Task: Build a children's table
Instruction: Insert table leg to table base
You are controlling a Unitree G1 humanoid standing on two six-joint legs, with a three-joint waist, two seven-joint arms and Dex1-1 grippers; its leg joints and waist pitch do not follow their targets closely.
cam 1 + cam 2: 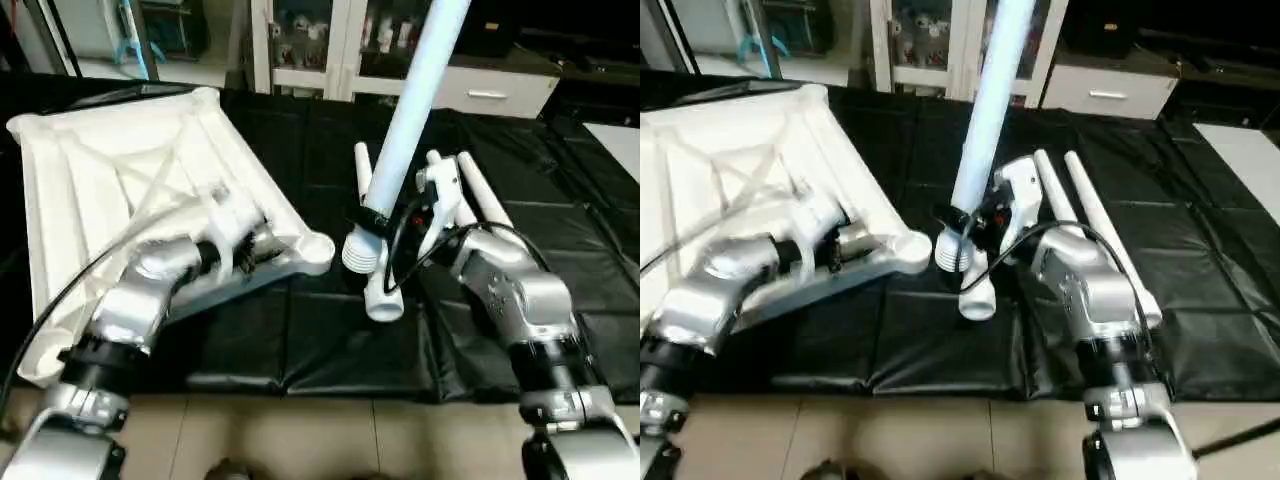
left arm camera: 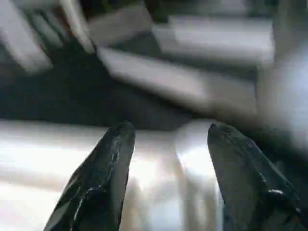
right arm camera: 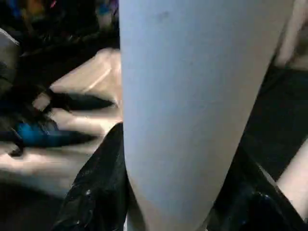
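The white tabletop (image 1: 110,170) lies ribbed side up on the left, its near corner socket (image 1: 312,252) pointing at the middle. My left gripper (image 1: 252,245) is at the rim beside that socket, open; its black fingers (image 2: 103,178) stand apart over the white plastic. The right gripper (image 1: 378,222) is shut on a white leg (image 1: 415,100) held nearly upright. The leg's ribbed lower end (image 1: 360,255) hangs just right of the socket. In the right wrist view the leg (image 3: 192,96) sits between the fingers (image 3: 96,192).
Another leg (image 1: 384,300) lies on the black-covered work table (image 1: 300,350) under the held one. Two more legs (image 1: 480,195) lie behind my right arm. A white cabinet (image 1: 480,90) stands at the back. The table's front edge is near my elbows.
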